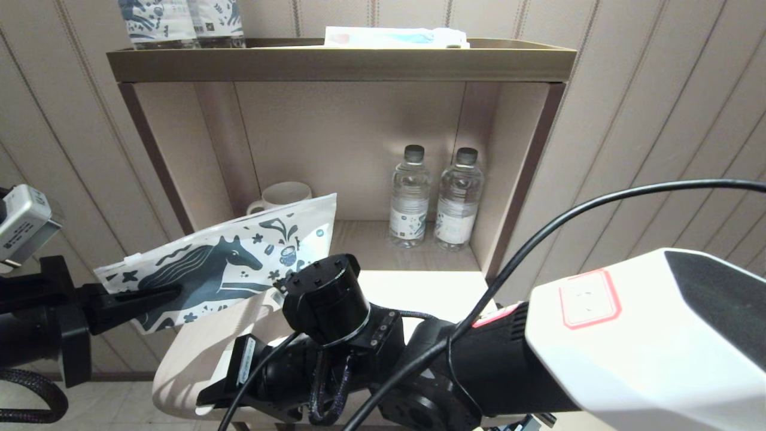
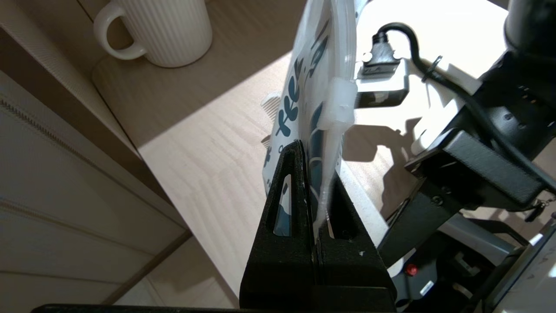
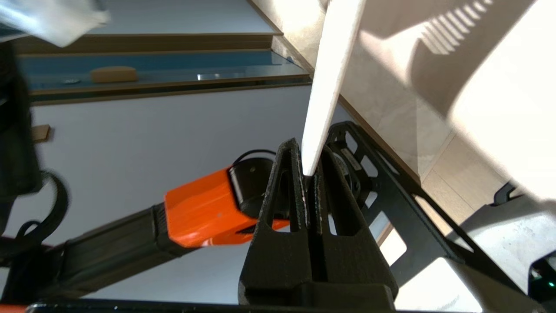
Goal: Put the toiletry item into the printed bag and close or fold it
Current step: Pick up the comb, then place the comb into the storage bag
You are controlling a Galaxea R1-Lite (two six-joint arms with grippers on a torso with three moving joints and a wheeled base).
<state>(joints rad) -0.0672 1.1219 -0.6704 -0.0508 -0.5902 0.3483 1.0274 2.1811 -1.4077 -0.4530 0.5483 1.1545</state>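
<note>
The printed bag (image 1: pixel 233 257), whitish with a dark blue horse, hangs in the air over the table's left part, tilted up toward the shelf niche. My left gripper (image 1: pixel 170 293) is shut on its lower left edge. In the left wrist view the bag (image 2: pixel 319 65) stands edge-on between the fingers of that gripper (image 2: pixel 315 163), its white zip slider (image 2: pixel 341 104) just beyond them. My right gripper (image 3: pixel 309 174) is shut on the tapered handle tip of the white comb (image 3: pixel 330 78), which points away from the fingers. In the head view the right wrist (image 1: pixel 326 299) sits just right of the bag and the fingers and part of the comb show at its lower left.
A white ribbed mug (image 1: pixel 281 194) and two water bottles (image 1: pixel 410 197) (image 1: pixel 458 200) stand inside the niche behind the bag. Printed bottles (image 1: pixel 179 21) sit on the top shelf (image 1: pixel 341 63). The pale wooden table (image 1: pixel 437 290) lies below both arms. A black cable (image 1: pixel 598 206) arcs over the right arm.
</note>
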